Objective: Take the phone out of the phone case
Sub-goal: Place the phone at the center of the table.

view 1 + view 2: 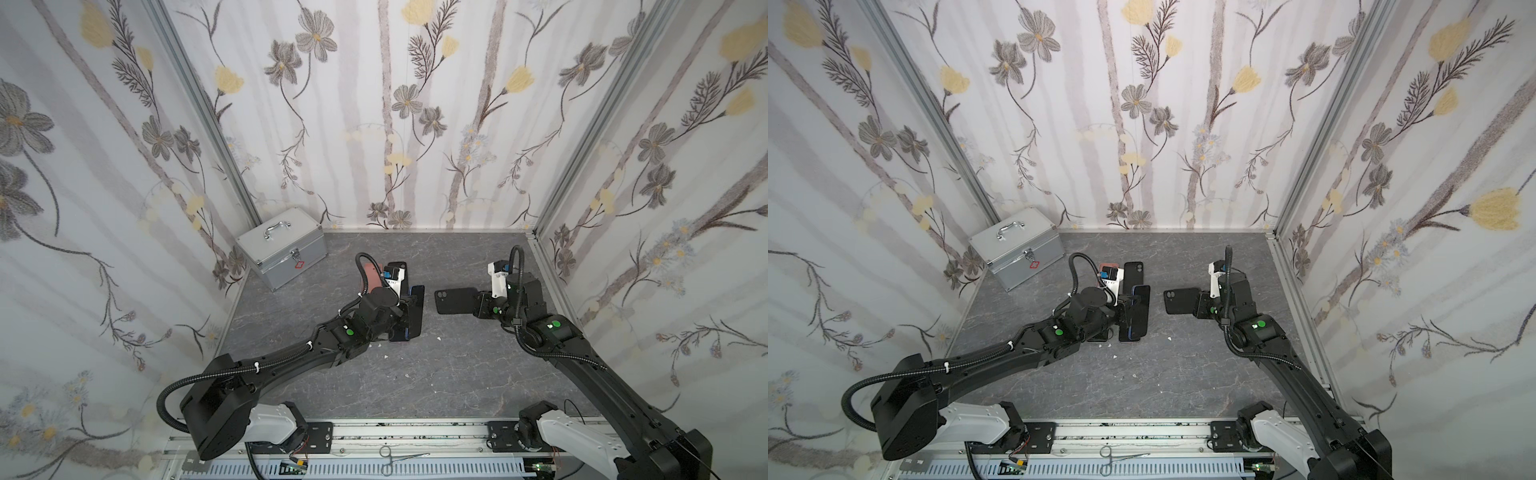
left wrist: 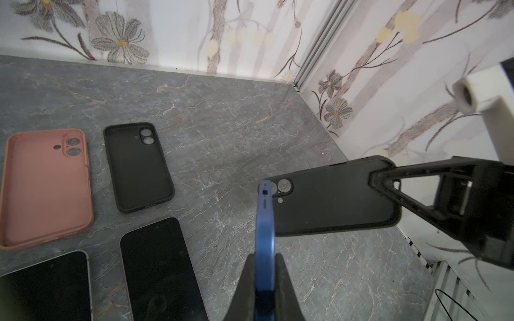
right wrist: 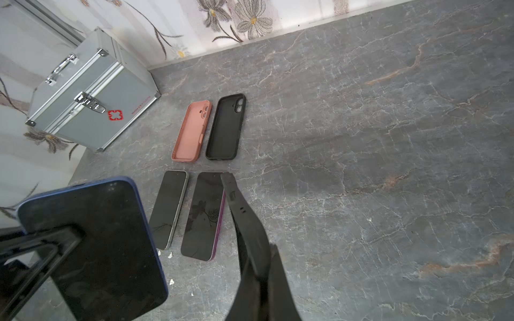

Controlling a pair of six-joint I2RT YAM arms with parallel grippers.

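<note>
Phone point(image 2: 265, 222), blue, is out of its black case point(image 2: 333, 205); a bare gap separates the two in both top views. Left gripper point(image 2: 265, 258) is clamped on the phone, held on edge over the table point(image 2: 222, 111), long axis running away from the robot. Right gripper point(image 3: 260, 258) is closed on the empty case at the end opposite its camera cutout, long axis pointing toward the left arm. Judgement: only set-down remains; the left arm is nearer the loose purple-edged phone point(image 3: 204, 216) lying flat below.
</note>
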